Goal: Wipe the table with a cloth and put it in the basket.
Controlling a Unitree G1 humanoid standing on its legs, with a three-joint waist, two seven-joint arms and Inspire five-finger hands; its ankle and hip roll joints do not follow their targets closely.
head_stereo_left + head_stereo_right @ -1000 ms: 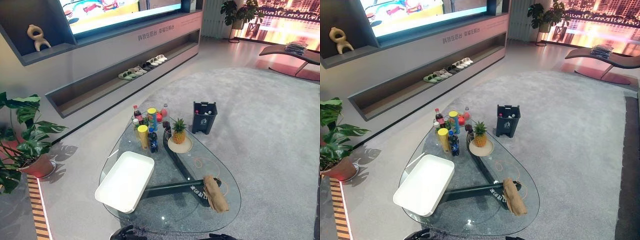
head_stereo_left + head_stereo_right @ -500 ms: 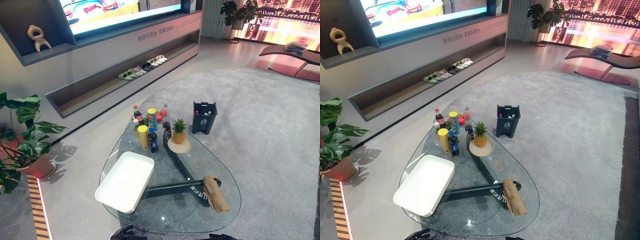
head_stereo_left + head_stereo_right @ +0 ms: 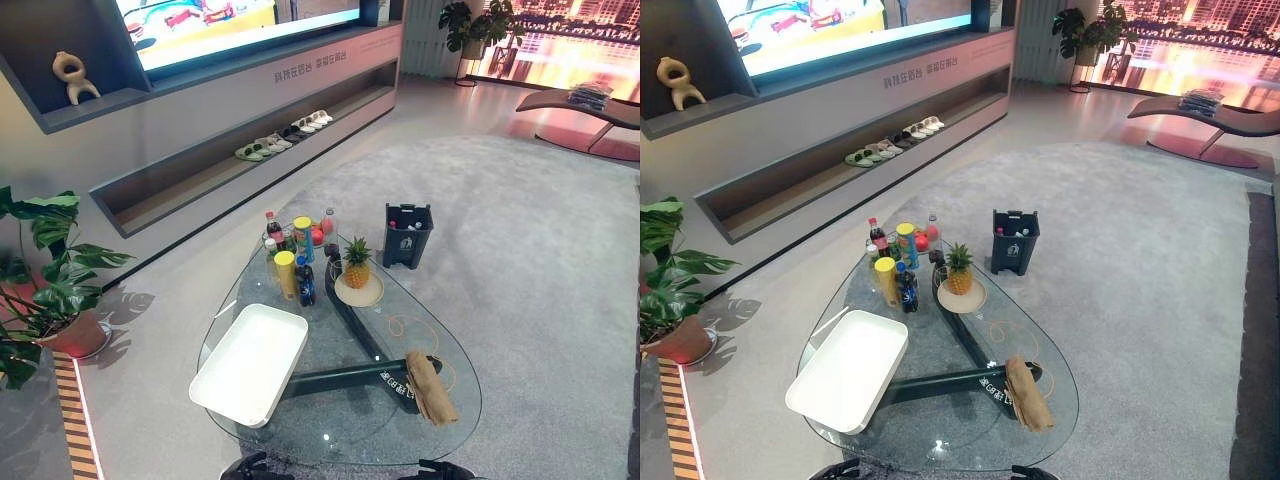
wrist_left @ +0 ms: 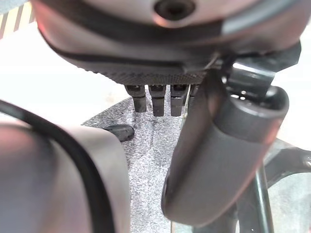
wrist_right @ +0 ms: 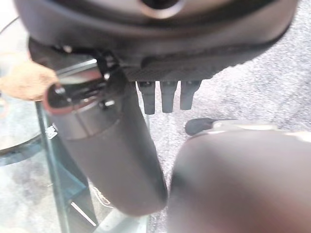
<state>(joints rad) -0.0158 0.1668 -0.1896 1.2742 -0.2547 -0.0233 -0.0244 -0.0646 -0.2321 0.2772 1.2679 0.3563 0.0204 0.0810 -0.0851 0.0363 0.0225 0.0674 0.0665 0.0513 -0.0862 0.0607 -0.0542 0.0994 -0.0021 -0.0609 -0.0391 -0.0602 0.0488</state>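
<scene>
A brown cloth [image 3: 431, 388] lies bunched on the near right part of the glass table [image 3: 340, 425]; it also shows as a brown patch [image 5: 23, 80] in the right wrist view. A white rectangular basket [image 3: 250, 362] sits on the table's near left part, with nothing in it. My left hand [image 4: 160, 73] hangs low in front of the table's near edge, with straight fingers [image 4: 158, 101] holding nothing. My right hand [image 5: 175, 68] hangs the same way beside the table edge, its fingers [image 5: 167, 97] straight and bare. Both hands are well short of the cloth.
Several bottles and cans [image 3: 295, 255] stand at the table's far end, next to a pineapple on a plate [image 3: 357, 268]. A thin orange cord [image 3: 405, 326] lies on the glass. A dark bin [image 3: 408, 235] stands on the carpet beyond. A potted plant [image 3: 45, 275] is at far left.
The camera has shifted very slightly. Only my right hand shows a little more at the bottom edge of the eye views. The cloth, the basket and the other things have not moved.
</scene>
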